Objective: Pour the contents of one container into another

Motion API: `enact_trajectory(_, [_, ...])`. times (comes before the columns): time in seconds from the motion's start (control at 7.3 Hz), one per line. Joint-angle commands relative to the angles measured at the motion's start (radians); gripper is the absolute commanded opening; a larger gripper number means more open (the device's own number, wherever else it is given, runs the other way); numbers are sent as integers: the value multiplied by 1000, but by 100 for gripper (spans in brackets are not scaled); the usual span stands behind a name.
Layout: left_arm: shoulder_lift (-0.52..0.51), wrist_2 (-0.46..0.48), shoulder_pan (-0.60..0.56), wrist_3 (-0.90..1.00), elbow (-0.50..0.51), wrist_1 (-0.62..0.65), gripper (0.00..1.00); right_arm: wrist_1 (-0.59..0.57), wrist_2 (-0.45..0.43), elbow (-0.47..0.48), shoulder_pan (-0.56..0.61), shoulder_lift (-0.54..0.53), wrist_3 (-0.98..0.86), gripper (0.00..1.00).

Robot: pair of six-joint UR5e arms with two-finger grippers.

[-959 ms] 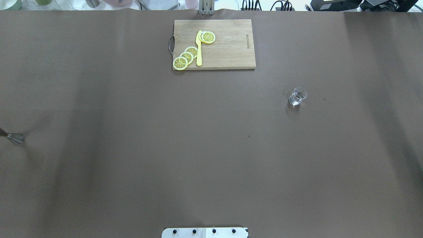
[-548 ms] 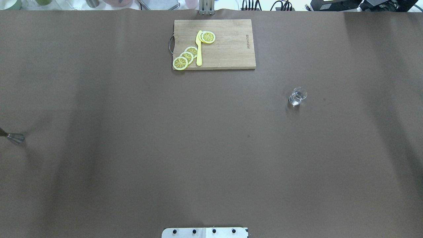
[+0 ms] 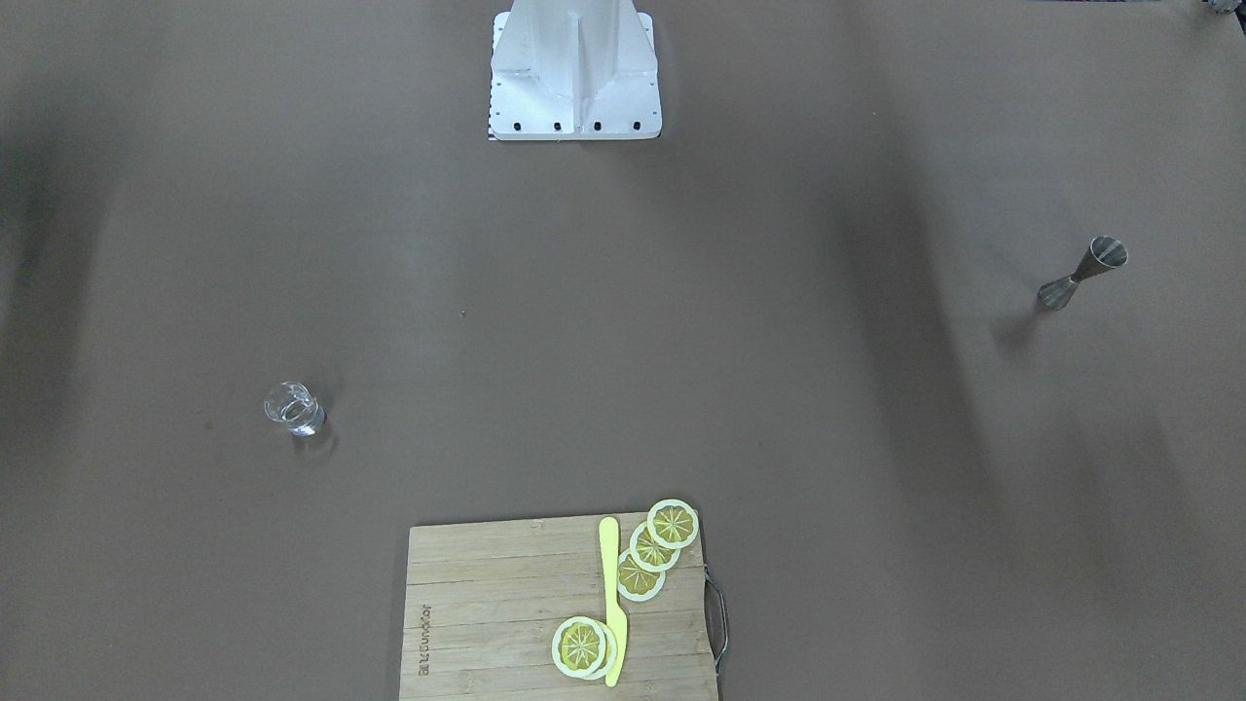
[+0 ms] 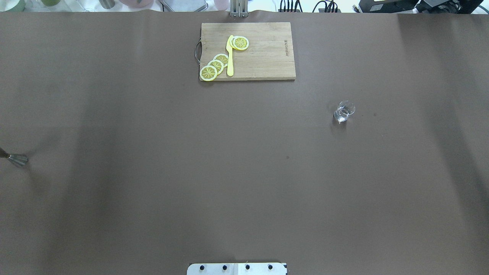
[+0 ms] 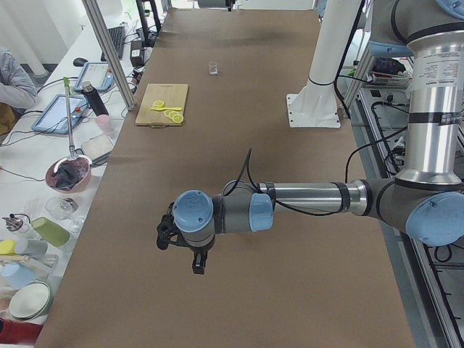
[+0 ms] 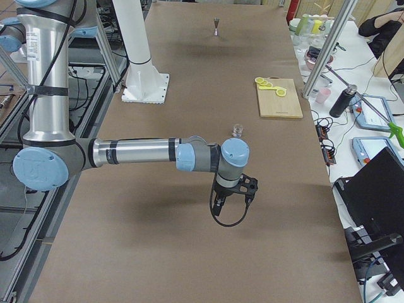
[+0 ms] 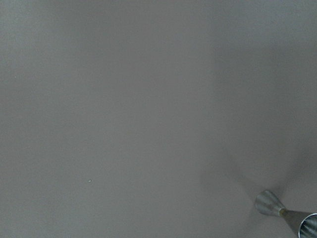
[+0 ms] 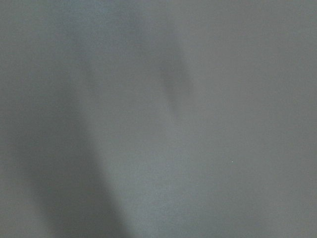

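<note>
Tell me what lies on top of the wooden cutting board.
On the cutting board lie a yellow knife and lemon slices: three overlapping in a row, and at least two stacked beside the blade. The lower stacked slice is mostly covered.

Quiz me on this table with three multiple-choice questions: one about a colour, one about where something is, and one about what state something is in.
1. The knife on the cutting board is:
A) red
B) yellow
C) black

2. The metal jigger stands:
A) on the cutting board
B) in the middle of the table
C) toward the table's end on the robot's left

3. The small glass is:
A) lying on its side
B) held up in the air
C) upright on the table, with nothing touching it

Answers:
1 B: the knife shows plain yellow against the wood.
2 C: the jigger sits at the overhead view's left edge, which is the robot's left.
3 C: the glass's open rim faces up, and no arm is near it.
</note>
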Motion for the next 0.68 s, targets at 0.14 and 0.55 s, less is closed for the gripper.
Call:
enact_trajectory(0.14, [3,9,0,-4,2,1,99,0,2,1,1,-4,2,100])
enact_trajectory(0.55, [4,11,-1,-7,2,1,99,0,2,1,1,-7,2,100])
